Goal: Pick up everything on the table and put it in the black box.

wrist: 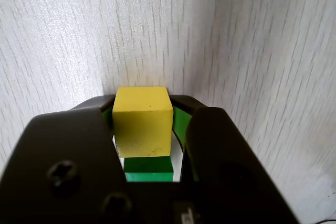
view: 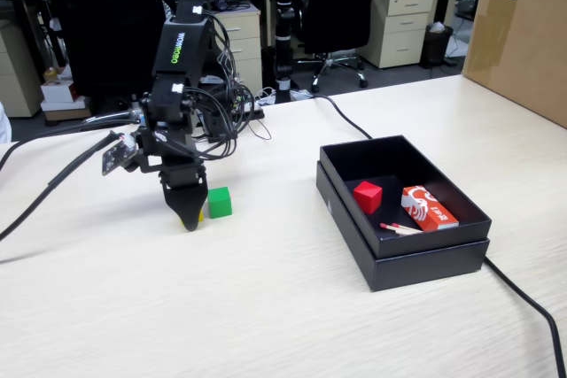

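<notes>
My gripper [view: 189, 219] is down at the table [view: 266, 316], left of centre in the fixed view. In the wrist view the gripper [wrist: 143, 104] is shut on the yellow cube [wrist: 143, 121], a jaw against each side. Only a sliver of the yellow cube [view: 200, 215] shows in the fixed view. The green cube [view: 219, 202] sits on the table right beside the gripper; it shows in the wrist view [wrist: 149, 169] just behind the yellow one. The red cube [view: 367, 196] lies inside the black box [view: 425, 258] at the right.
In the box lie a red-and-white packet [view: 429, 207] and thin matchsticks [view: 399, 228]. A big brown carton [view: 523, 33] stands at the far right. A black cable [view: 532, 307] runs along the table past the box's right side. The arm's wires [view: 53, 179] trail left.
</notes>
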`<control>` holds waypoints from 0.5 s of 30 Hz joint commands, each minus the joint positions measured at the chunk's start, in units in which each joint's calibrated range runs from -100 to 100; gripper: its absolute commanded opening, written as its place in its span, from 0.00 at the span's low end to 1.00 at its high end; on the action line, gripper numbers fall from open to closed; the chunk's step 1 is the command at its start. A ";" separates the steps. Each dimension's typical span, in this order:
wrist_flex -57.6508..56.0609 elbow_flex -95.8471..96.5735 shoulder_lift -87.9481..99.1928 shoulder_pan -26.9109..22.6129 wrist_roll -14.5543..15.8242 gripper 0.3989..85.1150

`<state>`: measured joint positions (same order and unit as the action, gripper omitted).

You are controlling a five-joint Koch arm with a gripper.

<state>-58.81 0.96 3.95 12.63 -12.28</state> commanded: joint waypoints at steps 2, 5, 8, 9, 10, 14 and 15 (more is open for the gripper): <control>2.87 -3.32 0.70 0.63 -0.59 0.01; 2.87 -3.77 1.96 0.83 -0.93 0.01; 2.87 -4.77 6.78 0.83 -1.12 0.01; 2.87 -5.31 10.22 0.63 -1.07 0.01; 2.87 -6.04 14.47 0.15 -1.03 0.01; 2.44 -10.48 29.16 -5.18 2.10 0.01; 0.19 -12.93 31.34 -8.11 4.30 0.01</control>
<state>-56.79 -4.52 27.90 8.13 -11.11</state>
